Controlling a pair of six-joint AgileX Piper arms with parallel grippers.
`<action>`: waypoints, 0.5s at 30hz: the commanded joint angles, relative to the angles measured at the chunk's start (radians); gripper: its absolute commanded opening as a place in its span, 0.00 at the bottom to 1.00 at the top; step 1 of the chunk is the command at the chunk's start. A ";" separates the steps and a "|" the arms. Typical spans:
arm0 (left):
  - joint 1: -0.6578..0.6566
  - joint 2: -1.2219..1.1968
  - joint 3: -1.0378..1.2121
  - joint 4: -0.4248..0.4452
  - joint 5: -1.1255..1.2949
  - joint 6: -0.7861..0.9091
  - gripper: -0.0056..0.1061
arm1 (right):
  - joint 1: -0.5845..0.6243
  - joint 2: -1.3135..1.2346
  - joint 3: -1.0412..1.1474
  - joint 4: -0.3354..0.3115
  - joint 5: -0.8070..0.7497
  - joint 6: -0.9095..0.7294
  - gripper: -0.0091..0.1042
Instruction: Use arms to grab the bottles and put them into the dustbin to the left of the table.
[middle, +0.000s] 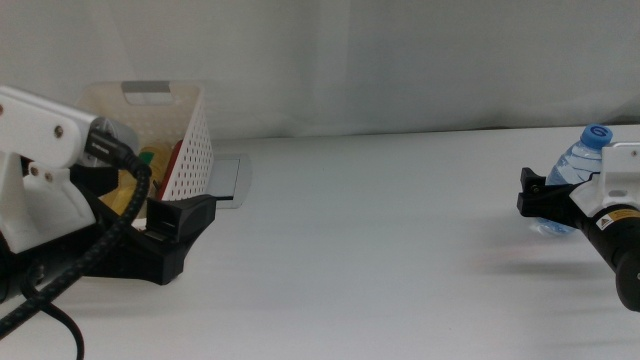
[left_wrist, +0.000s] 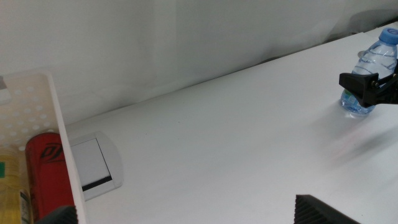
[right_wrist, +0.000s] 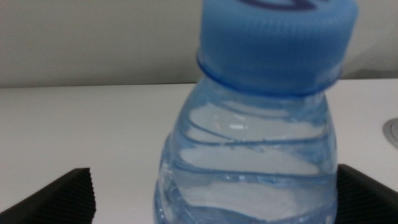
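Right wrist view: right claw (right_wrist: 211, 193) open around water bottle (right_wrist: 255, 149).

The left arm (middle: 40, 190) had a white boxy housing with a small dark screw hole on its side, and a thick black braided cable (middle: 95, 250) looped down from a black plug at its front. Its gripper (middle: 180, 232) was matte black, angular plastic, ending in blunt wedge-shaped fingers (middle: 195, 215). The right arm (middle: 615, 215) showed a white housing over a black cylindrical body bearing a small yellow-and-white label. Its gripper (middle: 545, 197) was black, with squared, blocky fingers (middle: 530, 190).
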 joint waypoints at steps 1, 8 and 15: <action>-0.008 -0.003 0.004 -0.011 0.004 -0.001 0.85 | 0.001 0.013 -0.006 -0.008 0.013 0.025 0.98; -0.008 -0.003 0.004 -0.011 0.011 0.007 0.85 | 0.001 0.016 -0.006 -0.008 0.023 0.033 0.80; -0.008 -0.003 0.004 -0.011 0.011 0.007 0.85 | 0.001 0.016 -0.006 -0.008 0.023 0.033 0.27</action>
